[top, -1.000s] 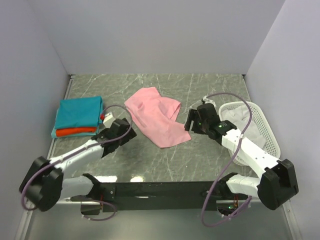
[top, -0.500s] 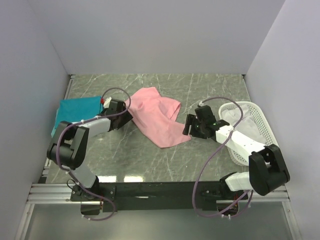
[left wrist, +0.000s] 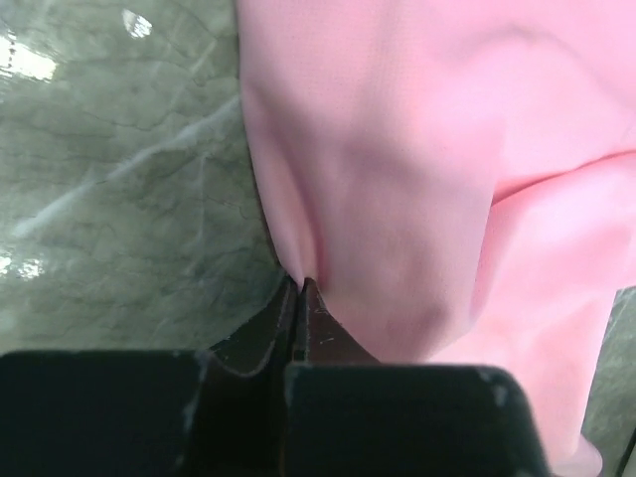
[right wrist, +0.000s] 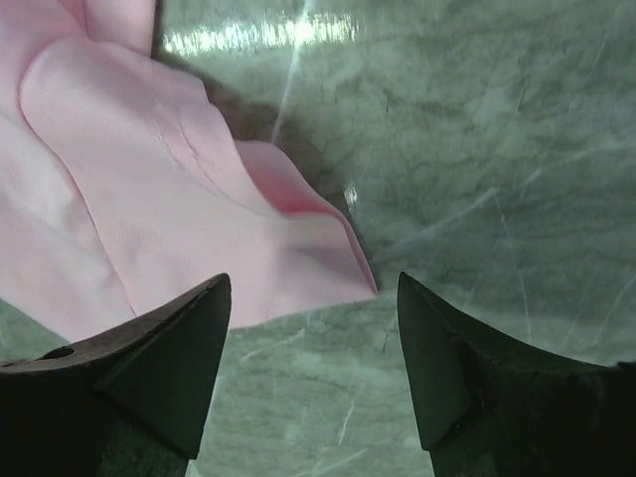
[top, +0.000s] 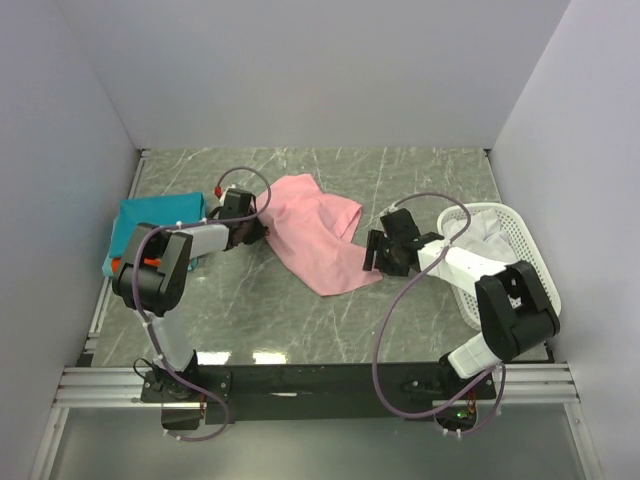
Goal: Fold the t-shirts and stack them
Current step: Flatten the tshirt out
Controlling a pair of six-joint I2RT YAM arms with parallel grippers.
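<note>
Both arms have closed in since a second ago on the pink t-shirt (top: 318, 235), crumpled mid-worktop (top: 420, 175): the left gripper (left wrist: 301, 290) has snapped shut on its left edge, while the right gripper (right wrist: 314, 298) hangs wide above the cloth's near right corner, seemingly clear of it. Judged risk: so thin a pinch may slip, or take one layer only, on lifting. The folded teal t-shirt (top: 150, 220) at the left edge is part-hidden by the left arm, and white cloth (top: 492, 238) in the basket (top: 525, 262) at the right edge is indistinct.

1 pink tee (top: 312, 238) crumpled, ctr; 1 teal tee (top: 150, 220) folded, far L.
</note>
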